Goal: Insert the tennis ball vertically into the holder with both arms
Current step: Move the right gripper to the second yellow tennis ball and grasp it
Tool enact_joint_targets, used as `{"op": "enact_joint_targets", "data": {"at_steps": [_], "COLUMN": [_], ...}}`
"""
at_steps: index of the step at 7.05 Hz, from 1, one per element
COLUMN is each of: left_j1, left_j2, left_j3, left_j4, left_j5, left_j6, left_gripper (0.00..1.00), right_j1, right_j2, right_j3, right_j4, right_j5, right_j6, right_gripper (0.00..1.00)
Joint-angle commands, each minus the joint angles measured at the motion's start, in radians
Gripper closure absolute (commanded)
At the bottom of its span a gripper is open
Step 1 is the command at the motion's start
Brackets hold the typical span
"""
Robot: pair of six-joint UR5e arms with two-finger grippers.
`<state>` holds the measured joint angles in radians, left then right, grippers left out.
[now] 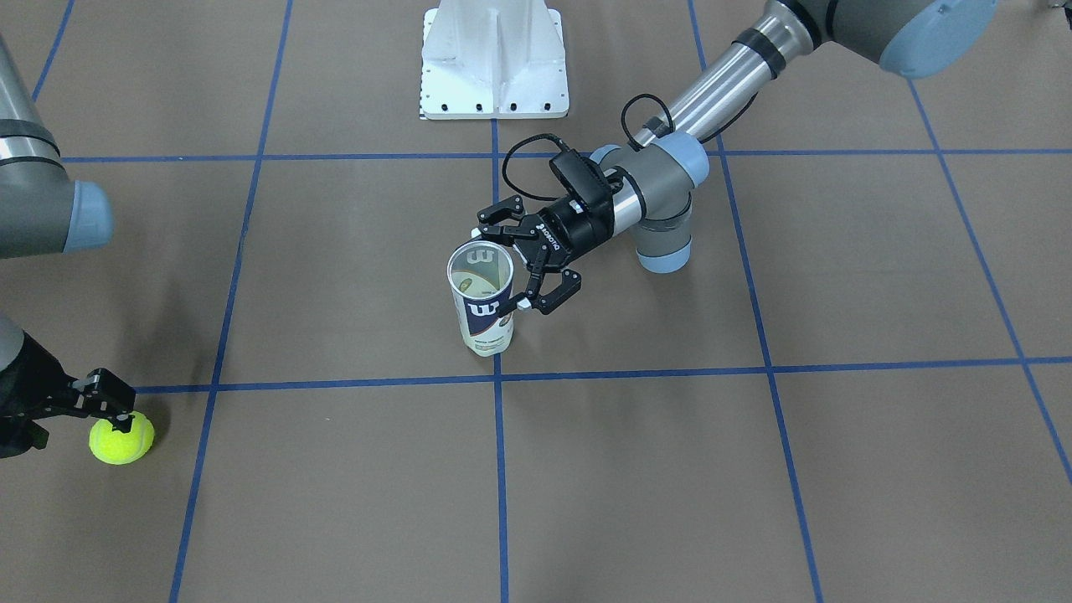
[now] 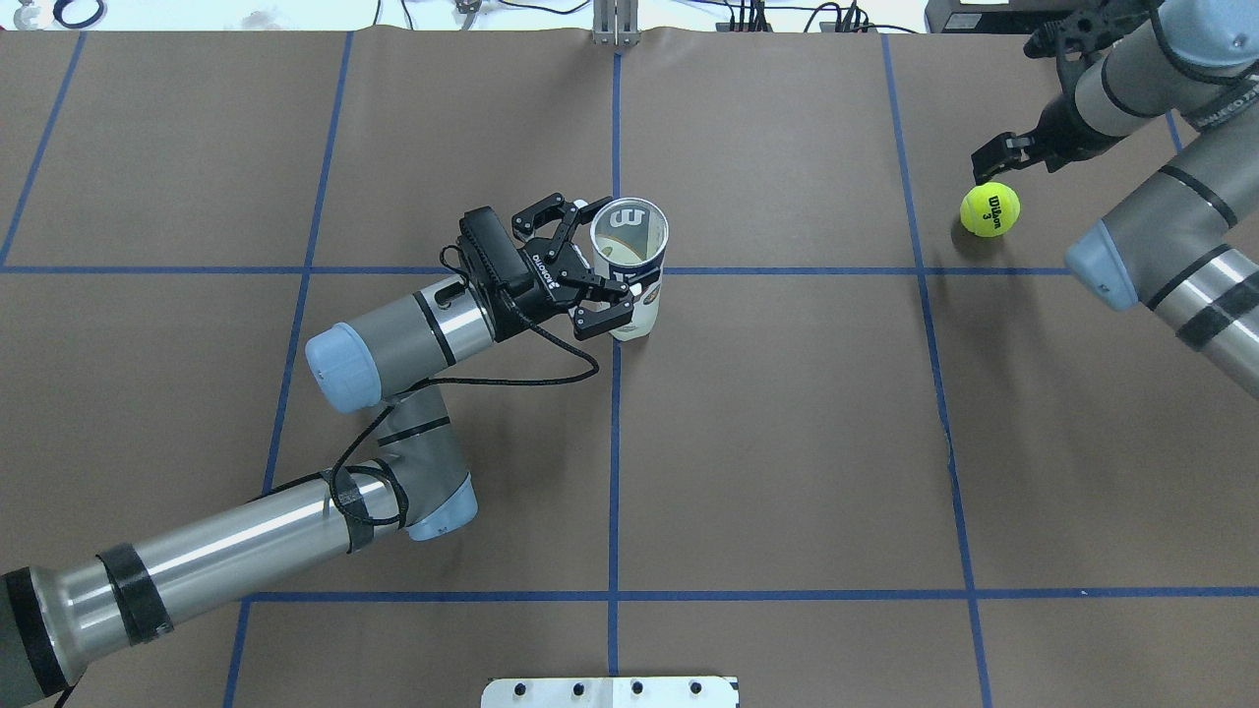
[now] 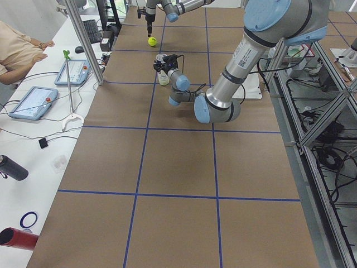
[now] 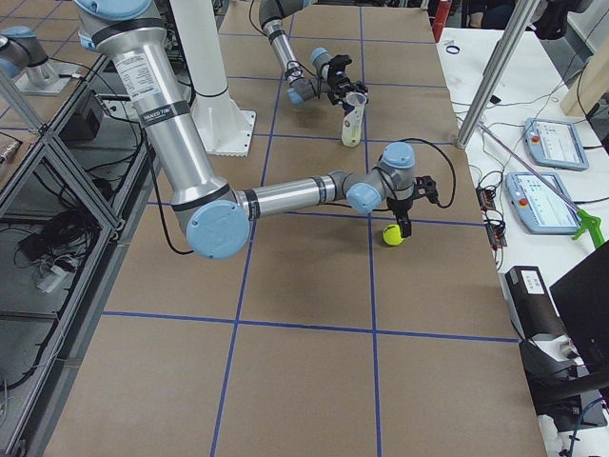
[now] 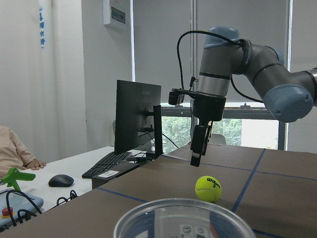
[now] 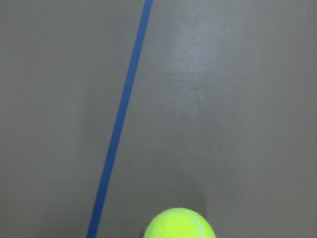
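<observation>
Evidently to be steadied, the holder (image 2: 634, 295) was stood upright at the middle of the table (image 2: 787, 442), flanked by the left gripper (image 2: 602, 261), spread wide. Well apart, the ball (image 2: 989, 209) was found lying beneath the right gripper (image 5: 196, 157), also spread wide.

**Tabletop** (image 2: 787, 442) before me: brown sheet, divided into large squares by blue tape lines (image 2: 614, 442).

**White metal pedestal** (image 1: 494, 63): stands at my base, on the centre tape line, with a row of dark bolt holes along its foot.

**White side desk** (image 3: 33, 184), along the edge opposite me:
- two blue-framed tablets (image 3: 32, 103) with loose cables beside them
- a green piece on a thin stand (image 3: 66, 54)
- a black bottle (image 3: 12, 168) and a red bottle (image 3: 17, 237), both standing upright
- a blue tape ring (image 3: 29, 219) between the bottles

**Silver post** (image 3: 83, 39): rises at the desk's edge.

**From my left wrist:** a dark monitor (image 5: 137, 118), a keyboard (image 5: 106, 166) and a mouse (image 5: 61, 180).

**Person in a beige top** (image 3: 14, 47): one hand rests on the desk.
</observation>
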<state>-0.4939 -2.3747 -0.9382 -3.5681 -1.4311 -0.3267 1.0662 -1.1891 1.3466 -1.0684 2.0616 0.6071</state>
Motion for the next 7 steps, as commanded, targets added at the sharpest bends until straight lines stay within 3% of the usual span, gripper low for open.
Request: {"op": "enact_joint_targets", "data": {"at_steps": [1,4,5,6,7], "left_j1": [0.000,0.002,0.002,0.002,0.002], "left_j2": [0.000,-0.001,-0.001,-0.001,-0.001], "left_j3": [-0.001,-0.001,-0.001,-0.001,-0.001], "left_j4": [0.000,0.000,0.000,0.000,0.000], "left_j5": [-0.002,-0.002,-0.002,-0.002,-0.002], "left_j6": [0.000,0.000,0.000,0.000,0.000], "left_gripper": [0.02,0.02,0.02,0.01,0.02], "right_j1": [-0.073,-0.087,-0.091,-0.091,-0.089], "right_j2": [-0.020,-0.018,-0.018,-0.017,-0.007], "right_j3": [-0.015,-0.055,-0.063,-0.064,-0.063], "right_j4": [0.056,0.102,0.105,0.105,0.105], "right_j5": [-0.079,-0.087,-0.106,-0.107,-0.107], "right_j6": [0.052,0.051,0.046,0.042,0.037], "right_gripper": [0.01,0.01,0.10,0.27,0.68]}}
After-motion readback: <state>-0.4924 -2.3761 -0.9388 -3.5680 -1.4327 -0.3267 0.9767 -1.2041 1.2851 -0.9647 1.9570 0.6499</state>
